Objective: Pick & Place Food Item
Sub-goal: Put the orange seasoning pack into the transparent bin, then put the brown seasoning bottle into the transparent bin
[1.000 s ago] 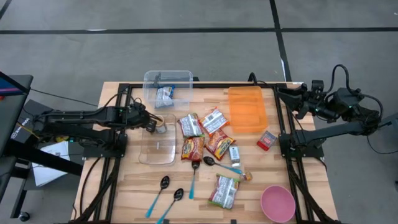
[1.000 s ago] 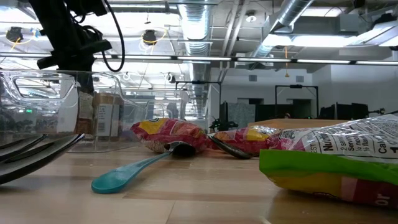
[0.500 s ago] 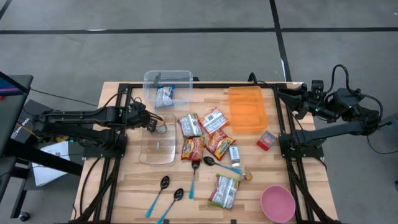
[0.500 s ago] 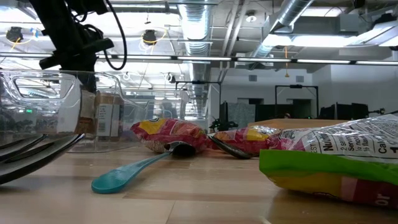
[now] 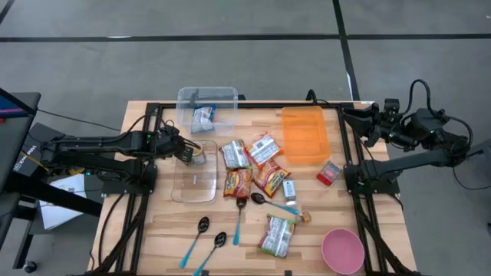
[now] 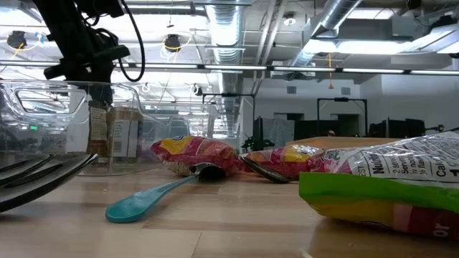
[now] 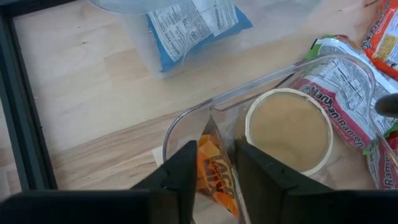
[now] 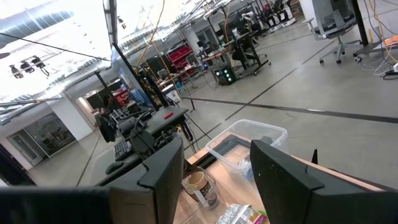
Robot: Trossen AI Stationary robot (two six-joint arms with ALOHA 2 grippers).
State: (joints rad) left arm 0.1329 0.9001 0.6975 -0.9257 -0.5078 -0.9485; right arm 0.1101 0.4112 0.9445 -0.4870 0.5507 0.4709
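Near edge first: a pink bowl (image 5: 342, 251) sits at five o'clock, right by the table's rim, and two dark spoons (image 5: 201, 227) lie at seven, a third (image 5: 258, 198) nearer the middle. One green packet (image 5: 277, 234) lies between them, bare wood around it.

At centre, four snack packets (image 5: 239, 182) crowd together, edges overlapping, little room between.

At nine o'clock the left gripper (image 7: 212, 172) hangs over the clear tray (image 5: 193, 181), fingers slightly parted around an orange wrapper (image 7: 213, 177) standing between them; whether they press it, I cannot tell. A tan-lidded cup (image 7: 288, 130) is just beside it, inside the tray's far end.

Far side: one clear bin (image 5: 207, 109) at eleven o'clock holds a blue packet (image 5: 202, 116); one orange tray (image 5: 304, 134) at one.

The right gripper (image 8: 214, 165) waits at two o'clock, over the table's far right corner, fingers apart, holding nothing.
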